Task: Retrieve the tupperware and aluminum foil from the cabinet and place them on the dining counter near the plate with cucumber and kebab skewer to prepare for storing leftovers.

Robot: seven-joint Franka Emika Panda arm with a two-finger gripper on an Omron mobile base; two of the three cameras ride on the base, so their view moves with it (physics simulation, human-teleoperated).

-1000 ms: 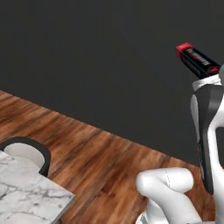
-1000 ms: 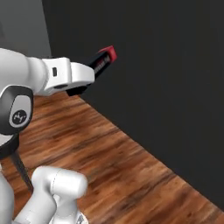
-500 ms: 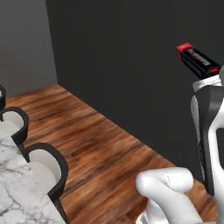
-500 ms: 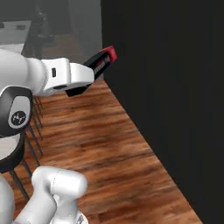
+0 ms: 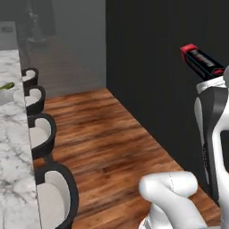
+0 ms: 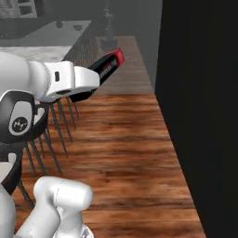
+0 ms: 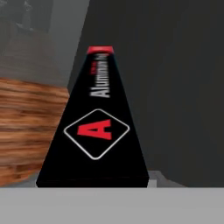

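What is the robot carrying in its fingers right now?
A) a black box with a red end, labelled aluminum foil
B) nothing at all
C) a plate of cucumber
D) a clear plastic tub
A: the aluminum foil box, black with a red "A" diamond and a red end, sticks out from the hand, and it shows beyond the white arm in both base views.
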